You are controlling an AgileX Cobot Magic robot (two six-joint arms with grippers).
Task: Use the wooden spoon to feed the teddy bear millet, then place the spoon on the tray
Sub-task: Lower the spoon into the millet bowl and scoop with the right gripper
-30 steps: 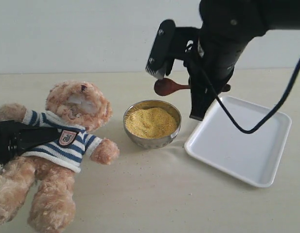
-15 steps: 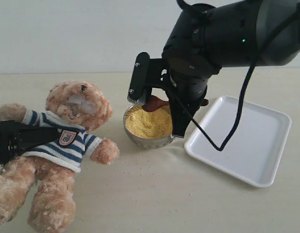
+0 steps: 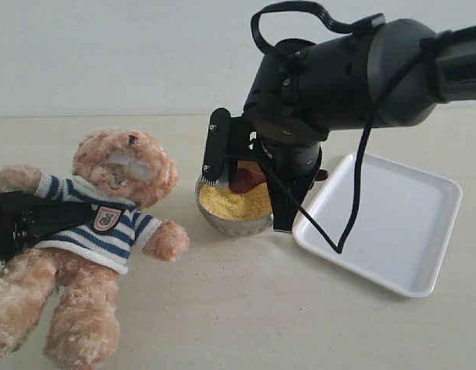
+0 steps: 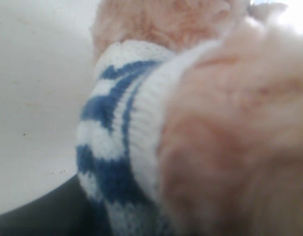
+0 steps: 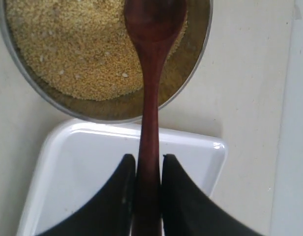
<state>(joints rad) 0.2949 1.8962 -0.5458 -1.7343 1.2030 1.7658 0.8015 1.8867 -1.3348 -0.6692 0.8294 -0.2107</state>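
The teddy bear [image 3: 114, 223] is held up at the left of the table. My left gripper [image 3: 25, 223] is clamped across its striped shirt. Its sleeve [image 4: 117, 132] fills the left wrist view, beside one dark finger [image 4: 43, 216]. My right gripper [image 5: 149, 164] is shut on the slim handle of the wooden spoon [image 5: 150, 88]. The spoon's bowl [image 3: 248, 181] rests on the millet [image 3: 230, 202] in the steel bowl [image 3: 230, 225]. The white tray [image 3: 392, 223] lies just right of the bowl, under the gripper's fingers [image 5: 117, 196].
The bulky black right arm [image 3: 330, 77] and its cable [image 3: 353, 200] hang over the bowl and the tray's near corner. The bear's paw [image 3: 167, 240] lies close to the bowl's left side. A pale wall stands behind the table.
The right arm has dropped down and leftwards, bringing the spoon from above the bowl into the millet. The bear and left gripper have not moved.
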